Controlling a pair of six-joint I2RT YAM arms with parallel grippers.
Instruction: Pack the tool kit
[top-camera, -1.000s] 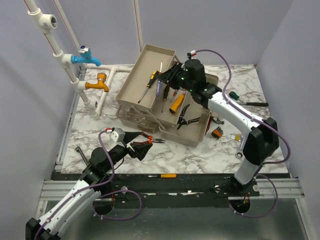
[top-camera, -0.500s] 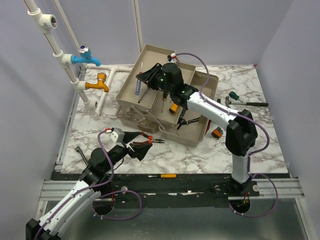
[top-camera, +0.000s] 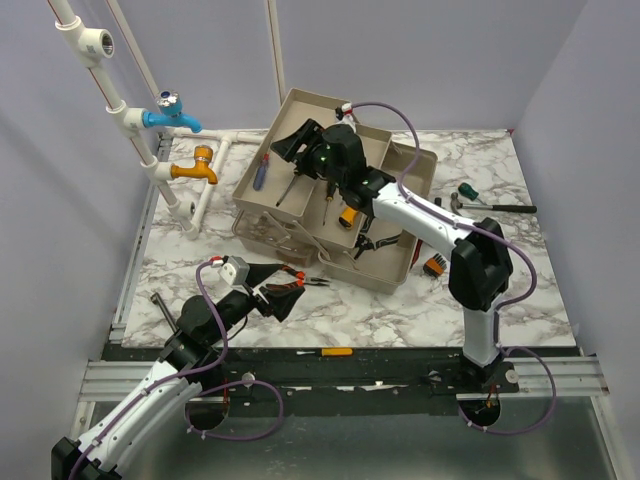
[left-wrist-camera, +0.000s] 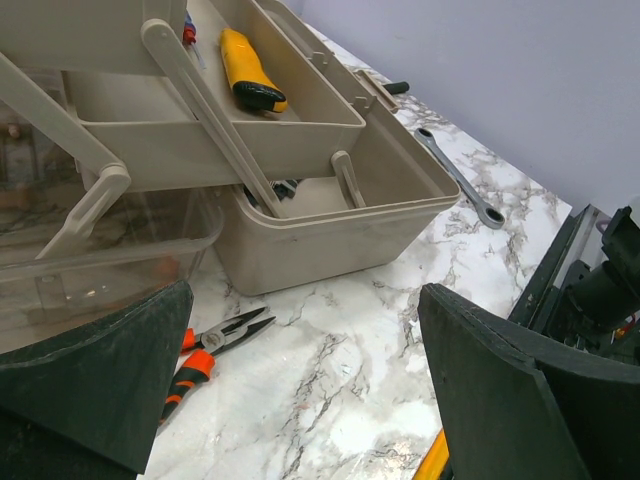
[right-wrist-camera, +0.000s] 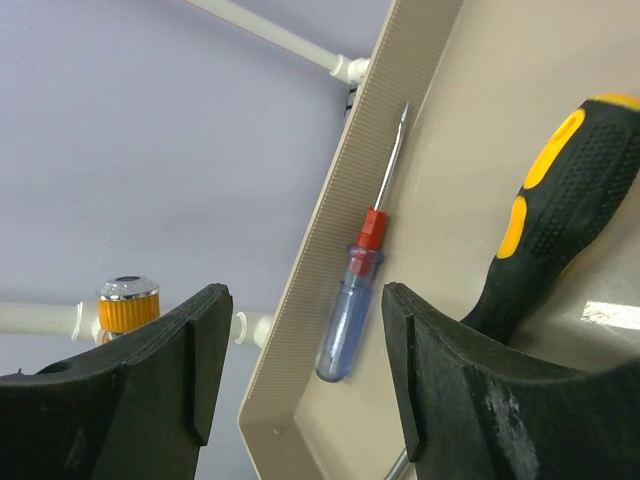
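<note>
**Tool kit box open mid-worktop, trays folded out**

Tool kit box (top-camera: 395, 265), of beige-grey plastic, stands in the middle of the marbled white worktop (top-camera: 400, 310) with its trays swung out on flat plastic arms. The upper left tray (top-camera: 300, 105) has a finely ribbed wall. Against that wall lies a slim screwdriver (right-wrist-camera: 345, 305) with a clear blue handle, a red collar and a thin steel shaft. Beside it is a thicker screwdriver (right-wrist-camera: 555, 215) with a pebbled black and yellow grip. A nearer tray holds a yellow flashlight, and black pliers (top-camera: 380, 240) lie in the deep bottom compartment. The smoky translucent lid (left-wrist-camera: 100, 250) hangs at the box's left side.

The right tool (top-camera: 293, 143) hovers over the upper left tray with its fingers apart, gripping nothing. The left tool (left-wrist-camera: 300, 390) is spread wide and empty above the worktop, near orange-handled pliers (left-wrist-camera: 215, 345) that lie in front of the box. A steel wrench (left-wrist-camera: 460, 180) lies on the marble to the right of the box.
</note>
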